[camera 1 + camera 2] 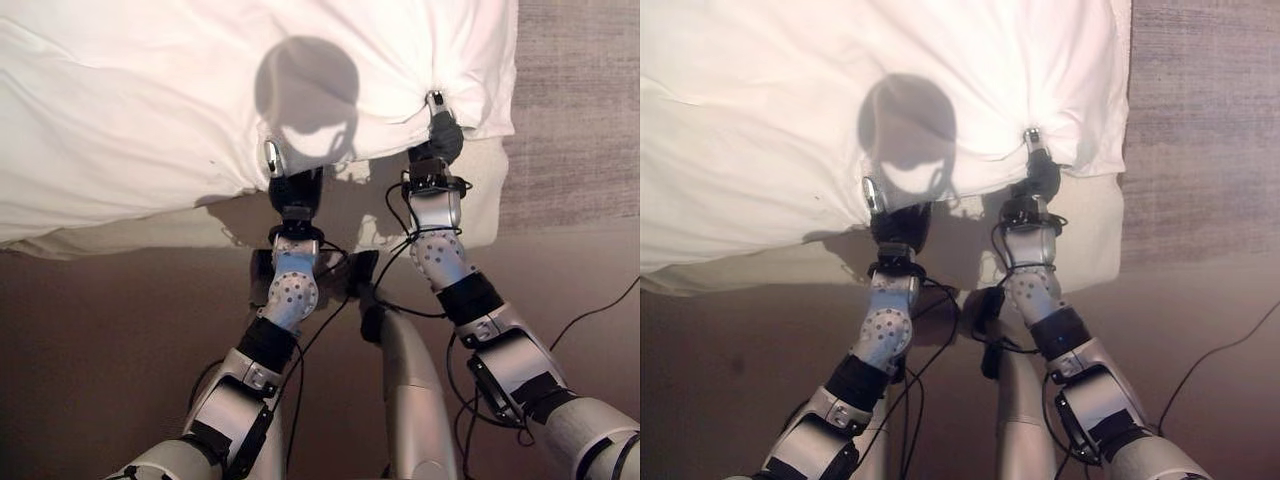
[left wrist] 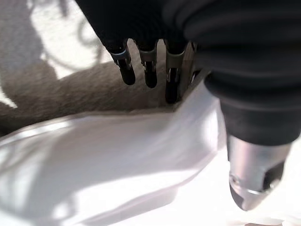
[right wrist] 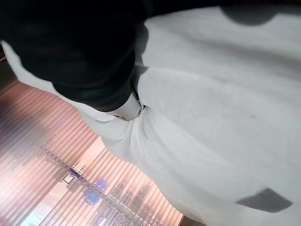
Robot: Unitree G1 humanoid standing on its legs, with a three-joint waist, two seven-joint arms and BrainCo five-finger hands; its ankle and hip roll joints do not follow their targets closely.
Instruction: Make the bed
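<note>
I have both robot hands at the near edge of the white duvet (image 1: 200, 100) on the bed: the left robot hand (image 1: 285, 175) is still open and the right robot hand (image 1: 440, 125) pinches its hem. Next, I judge, an even pull to spread it flat.

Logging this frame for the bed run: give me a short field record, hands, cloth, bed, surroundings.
cloth: white sheet, bunched, its near edge lifted at two spots
left robot hand: at the sheet's near edge, thumb over the cloth, fingers spread open, not yet pinching the edge
right robot hand: near the sheet's right corner, cloth puckered around it; fingers hidden in the fabric
bed: pale mattress showing under the lifted edge
surroundings: brown floor; grey carpet to the right
</note>
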